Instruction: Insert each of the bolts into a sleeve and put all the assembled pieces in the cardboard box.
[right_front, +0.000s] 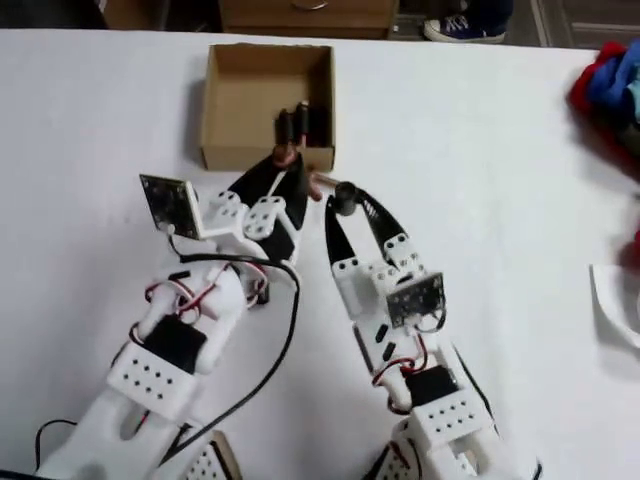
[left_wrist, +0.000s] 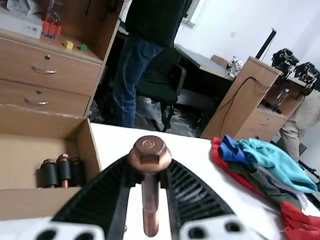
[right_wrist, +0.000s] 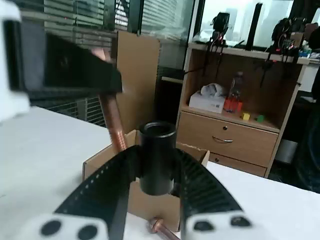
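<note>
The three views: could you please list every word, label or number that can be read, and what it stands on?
No text can be read in any view.
On the bolt: a round mark on its head, no legible characters.
On the sleeve: no marking.
On the cardboard box: no print visible.
On the bottle on the shelf: label too blurred to read.
On the camera board: markings too small to read.

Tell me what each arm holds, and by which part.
Left jaws: the bolt, by its shank just under the head. Right jaws: the sleeve, around its lower half.
</note>
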